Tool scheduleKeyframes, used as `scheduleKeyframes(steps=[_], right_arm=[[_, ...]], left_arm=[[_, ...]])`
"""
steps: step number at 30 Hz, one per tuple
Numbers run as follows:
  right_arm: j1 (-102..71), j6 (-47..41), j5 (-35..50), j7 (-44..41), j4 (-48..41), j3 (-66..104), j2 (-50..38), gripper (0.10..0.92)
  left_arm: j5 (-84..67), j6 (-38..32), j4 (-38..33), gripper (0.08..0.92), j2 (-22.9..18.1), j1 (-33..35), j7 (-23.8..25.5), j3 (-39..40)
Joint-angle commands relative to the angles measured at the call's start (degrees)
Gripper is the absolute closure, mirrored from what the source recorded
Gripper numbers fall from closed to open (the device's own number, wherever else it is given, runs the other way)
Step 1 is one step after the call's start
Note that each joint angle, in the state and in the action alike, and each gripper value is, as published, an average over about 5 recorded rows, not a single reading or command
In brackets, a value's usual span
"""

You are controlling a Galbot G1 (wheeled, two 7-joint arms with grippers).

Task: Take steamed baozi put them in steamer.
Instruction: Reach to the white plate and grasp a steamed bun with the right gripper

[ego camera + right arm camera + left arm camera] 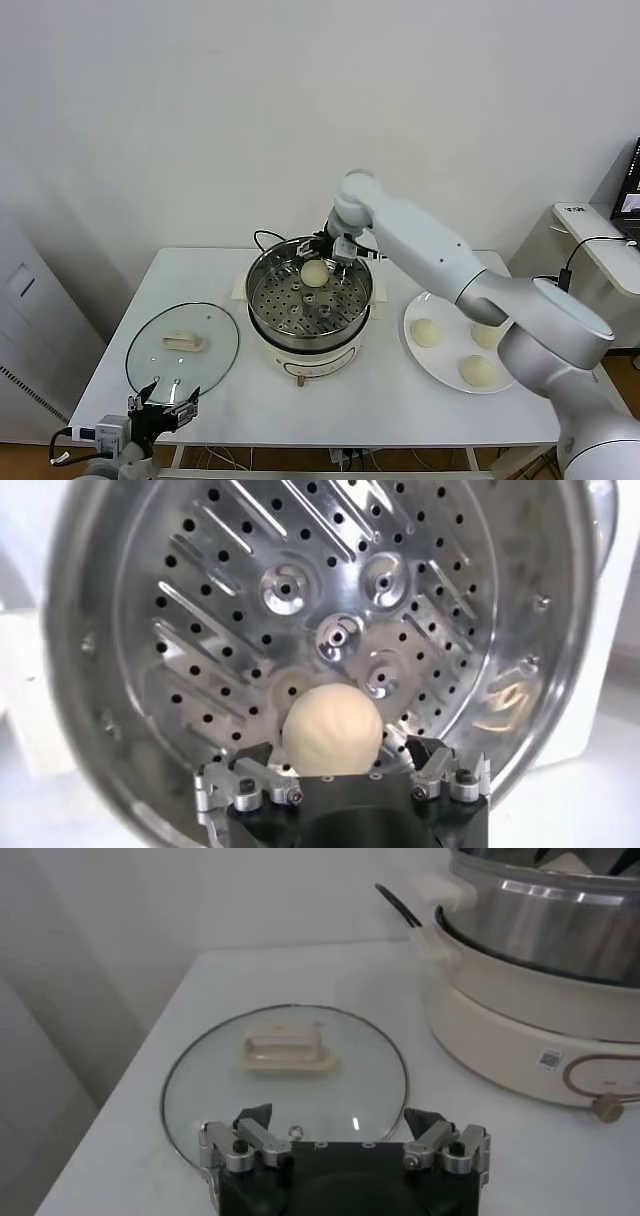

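A: Start at the table's point(400, 400) left end. What's there?

B: The left gripper point(165, 398) sits parked at the front left corner, fingers spread apart and holding nothing. Just behind it the glass lid point(182, 348) lies flat on the table, its white handle up.

A: And the middle?

B: The steamer point(308, 297) stands near the table's centre, closer to the back edge, a steel basket with a perforated floor on a white base, with a black cord point(265, 238) trailing off behind it toward the back edge.

A: Where is the right arm?

B: The right gripper point(330, 258) reaches over the steamer's far rim. Its fingers point(432, 762) stand apart on either side of one steamed baozi point(332, 729), which sits in the basket near that back rim. Whether the pads touch the bun I cannot tell.

A: The rest of the buns?

B: Three baozi point(427, 332) lie on a white plate point(437, 369) toward the right edge of the table, well apart from the steamer.
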Motion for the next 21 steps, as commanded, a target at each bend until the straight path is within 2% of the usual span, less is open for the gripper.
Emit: scheduleKeyframes(steps=[1,6,10,21], right_arm=[[14.0,-8.4,26.3,-5.3,0.0,-14.0,-8.2,0.203],[20.9,-24.2,43.1,-6.2,0.5,-27.1,-14.8,0.203],[24.3,-31.0,51.4,-7.1,1.2,-35.1,-18.9,0.203],[19.5,-37.2,55.5,-5.0,5.5,-39.9,-27.1,0.203]], left_arm=[[0.2,0.0,-0.4,0.177,-0.1,0.5,0.0,-0.3],[0.2,0.0,-0.5,0.177,0.0,0.9,0.0,-0.6],[0.2,-0.1,-0.7,0.177,0.0,1.1,0.0,-0.7],[0.2,-0.2,-0.9,0.177,-0.9,1.4,0.0,-1.0]])
